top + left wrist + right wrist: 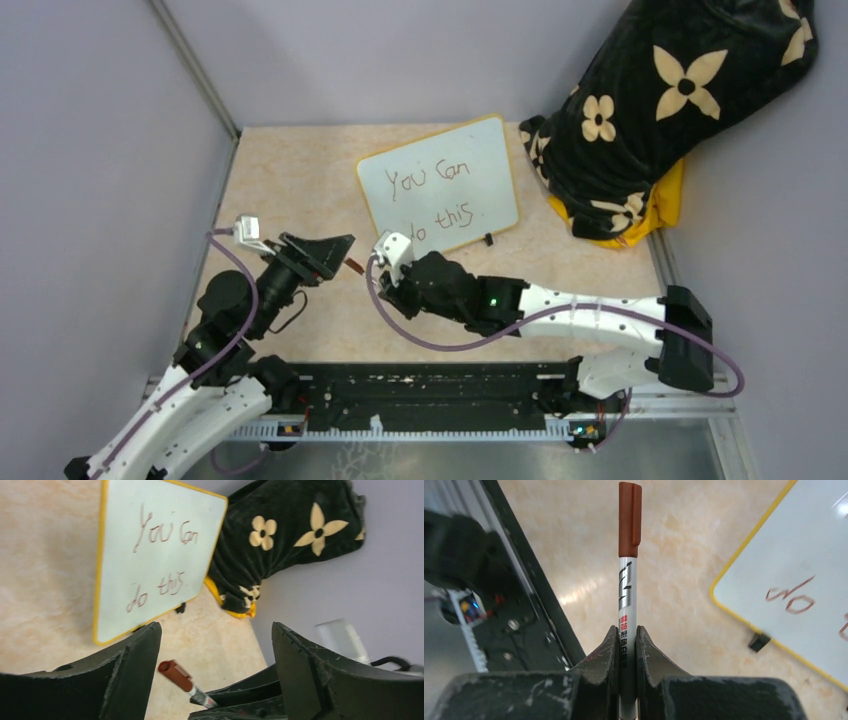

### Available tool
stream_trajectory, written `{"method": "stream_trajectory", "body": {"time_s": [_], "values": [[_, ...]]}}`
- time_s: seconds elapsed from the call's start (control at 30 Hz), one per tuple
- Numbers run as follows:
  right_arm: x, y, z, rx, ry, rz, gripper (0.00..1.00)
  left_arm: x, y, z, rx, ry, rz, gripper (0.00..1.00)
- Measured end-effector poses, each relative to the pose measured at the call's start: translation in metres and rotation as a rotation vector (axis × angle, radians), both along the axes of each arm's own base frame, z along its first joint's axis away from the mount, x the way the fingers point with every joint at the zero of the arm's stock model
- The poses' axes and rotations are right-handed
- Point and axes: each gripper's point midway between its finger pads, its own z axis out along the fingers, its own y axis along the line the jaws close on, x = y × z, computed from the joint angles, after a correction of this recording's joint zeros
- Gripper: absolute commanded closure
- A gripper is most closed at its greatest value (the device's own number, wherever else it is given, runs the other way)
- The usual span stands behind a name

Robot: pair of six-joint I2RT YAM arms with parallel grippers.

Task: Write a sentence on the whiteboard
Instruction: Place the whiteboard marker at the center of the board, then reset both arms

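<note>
Marker (pixel 628 580), silver with a reddish-brown cap, sits clamped in the black right gripper (pixel 626 632); the left gripper (pixel 215 627) gapes wide.

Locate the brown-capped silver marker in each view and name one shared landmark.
Top external: brown-capped silver marker, centre, just below the yellow-framed glossy white whiteboard.
Left wrist: bottom centre, between the open left tool fingers.
Right wrist: centre, upright, clamped in the right tool.
Shared landmark: that whiteboard.
</note>
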Motion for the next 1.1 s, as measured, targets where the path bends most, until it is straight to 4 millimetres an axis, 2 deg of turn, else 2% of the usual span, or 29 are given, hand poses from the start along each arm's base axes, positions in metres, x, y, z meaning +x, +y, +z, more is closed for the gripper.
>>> {"method": "stream_trajectory", "body": {"time_s": [0.1, 0.2, 0.27, 0.33, 0.6, 0.83, 1.1], "values": [[-0.003, -0.008, -0.054, -0.122, 0.038, 0.006, 1.00, 0.000, 0.013, -0.014, 0.072, 0.025, 0.050, 0.01], [-0.009, -0.020, -0.111, -0.259, 0.085, 0.013, 1.00, 0.001, 0.027, -0.025, 0.134, 0.042, 0.105, 0.01], [-0.011, -0.026, -0.137, -0.329, 0.111, 0.015, 1.00, 0.002, 0.035, -0.033, 0.178, 0.052, 0.139, 0.01], [-0.009, -0.029, -0.153, -0.366, 0.130, 0.010, 1.00, 0.003, 0.042, -0.040, 0.217, 0.061, 0.171, 0.01], [0.019, -0.036, -0.183, -0.389, 0.201, -0.076, 1.00, 0.006, 0.058, -0.059, 0.324, 0.097, 0.233, 0.01], [0.027, -0.042, -0.205, -0.426, 0.246, -0.117, 0.81, 0.008, 0.058, -0.069, 0.380, 0.119, 0.236, 0.01], [0.045, -0.051, -0.214, -0.417, 0.281, -0.187, 0.64, 0.013, 0.055, -0.089, 0.455, 0.178, 0.228, 0.01]]}}
